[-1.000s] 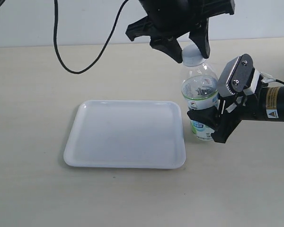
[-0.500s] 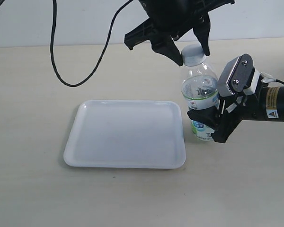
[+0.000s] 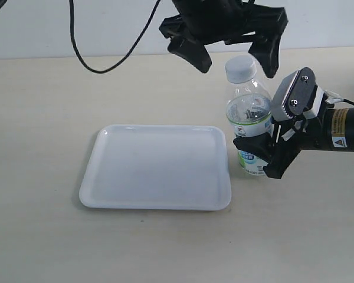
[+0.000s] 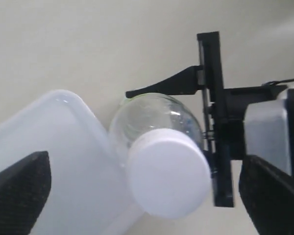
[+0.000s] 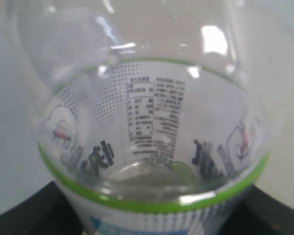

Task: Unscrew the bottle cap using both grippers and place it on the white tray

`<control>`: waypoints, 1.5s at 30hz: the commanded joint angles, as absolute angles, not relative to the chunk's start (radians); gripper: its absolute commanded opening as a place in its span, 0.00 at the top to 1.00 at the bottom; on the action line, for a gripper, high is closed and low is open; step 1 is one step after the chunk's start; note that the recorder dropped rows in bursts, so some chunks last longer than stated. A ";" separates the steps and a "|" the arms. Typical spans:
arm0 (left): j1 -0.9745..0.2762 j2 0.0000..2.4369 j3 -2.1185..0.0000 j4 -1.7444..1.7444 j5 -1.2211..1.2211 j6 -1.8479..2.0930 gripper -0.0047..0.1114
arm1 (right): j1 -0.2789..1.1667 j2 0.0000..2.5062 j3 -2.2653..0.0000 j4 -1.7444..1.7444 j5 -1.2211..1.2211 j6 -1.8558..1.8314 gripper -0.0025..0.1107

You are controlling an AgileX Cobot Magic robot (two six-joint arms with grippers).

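Bottle cap (image 3: 240, 68) first: it is a small, hard plastic piece, surely very light and stiff. It should not crush, but its smooth white skin could slip under hard jaws. The best hold is probably across its side wall from two opposite sides, low enough to bite squarely but clear of the neck. The top is flat and gives nothing to pinch. It is plain white and round with a matte, unmarked top, about as wide as the neck. Any ribbing on the side is too fine to make out. It sits on the bottle (image 3: 249, 121), not yet off.

The bottle is thin and clear and looks empty, so it would likely dent and twist if squeezed hard or left unbraced. A white label with green bands and dark print wraps its middle. It stands upright on the table (image 3: 47, 106), just beside the right edge of the tray (image 3: 156, 206).

The right gripper (image 3: 261, 144) is clamped around the labelled body from the side and braces it.

The left gripper (image 3: 236, 66) hangs over the cap with its jaws spread wide, one black finger (image 3: 199, 58) on each side. Neither touches the cap and nothing is held between them.

The tray is glossy white with a low rim, and nothing lies in it. A black cable (image 3: 88, 59) loops across the far side of the table.
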State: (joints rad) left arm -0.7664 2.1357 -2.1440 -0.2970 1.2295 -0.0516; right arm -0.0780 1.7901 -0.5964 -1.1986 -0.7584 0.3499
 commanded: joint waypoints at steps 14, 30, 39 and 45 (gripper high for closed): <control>-0.768 2.129 -2.140 -0.324 1.221 0.416 0.14 | -0.081 1.787 -0.601 -1.215 -0.728 0.371 0.98; -0.768 2.129 -2.140 -0.361 1.221 0.413 0.65 | -0.081 1.787 -0.601 -1.240 -0.728 0.393 0.98; -0.768 2.129 -2.140 -0.384 1.221 0.408 0.69 | -0.081 1.787 -0.601 -1.239 -0.728 0.389 0.98; -0.768 2.129 -2.140 -0.384 1.221 0.382 0.96 | -0.081 1.787 -0.601 -1.239 -0.728 0.387 0.98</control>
